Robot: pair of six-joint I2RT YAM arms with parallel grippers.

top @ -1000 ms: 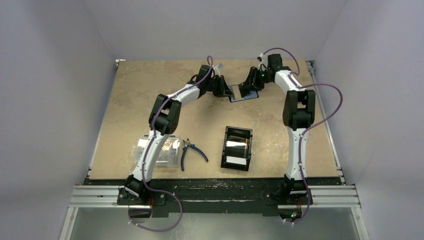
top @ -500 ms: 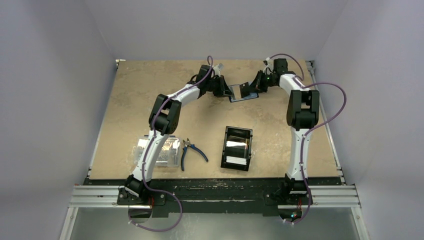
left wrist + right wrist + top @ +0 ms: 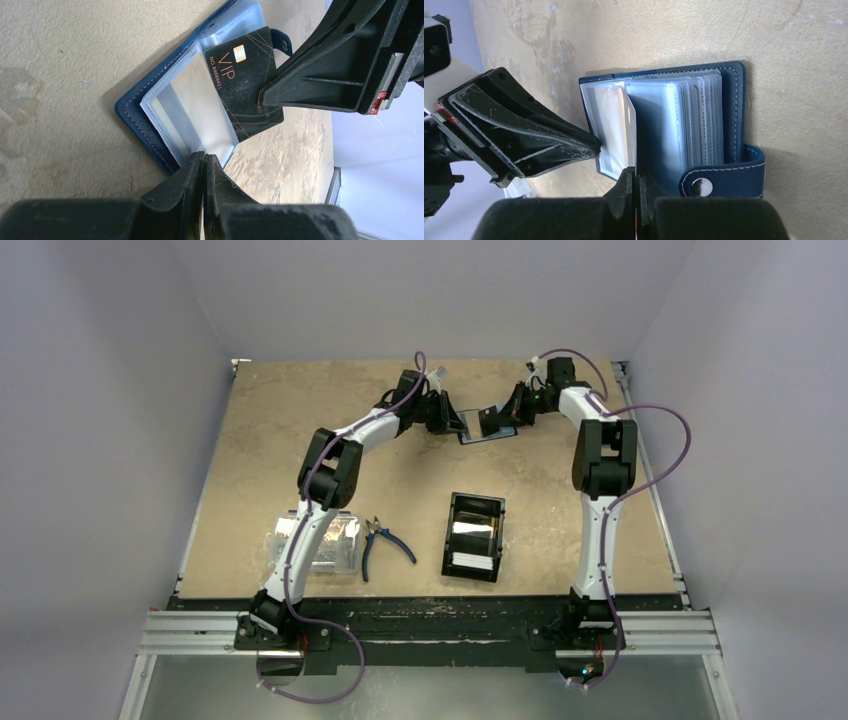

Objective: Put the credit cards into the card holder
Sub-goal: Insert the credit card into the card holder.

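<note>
Top external view: we find the card holder (image 3: 484,436) lying open on the far middle of the table (image 3: 280,440). The left gripper (image 3: 450,422) is at its left edge and the right gripper (image 3: 493,421) is over its right half.

Left side. The left wrist view shows that gripper's fingers (image 3: 187,175) pressed together. Their tips are on the near edge of the holder's open leaf, where the clear sleeves meet the navy cover, and we read this as a pinch on that edge. The left arm runs forward from its base to a bent elbow. From there the forearm slants right and away, low over the table.

Right side. A black card (image 3: 247,85) (marked VIP) lies slanted across the clear sleeves. The right gripper's closed fingertips (image 3: 272,92) are clamped on its outer edge. We cannot tell whether the card's lower corner sits inside a sleeve or only on top. In the right wrist view the card is seen edge-on just beyond the shut fingers. The right arm rises from its base to a high elbow, and its wrist turns left and down toward the holder.

Near edge, left to right and well apart from both grippers: a clear box (image 3: 325,543), pliers (image 3: 386,542), and a black tray (image 3: 452,530) holding white cards (image 3: 473,562).
</note>
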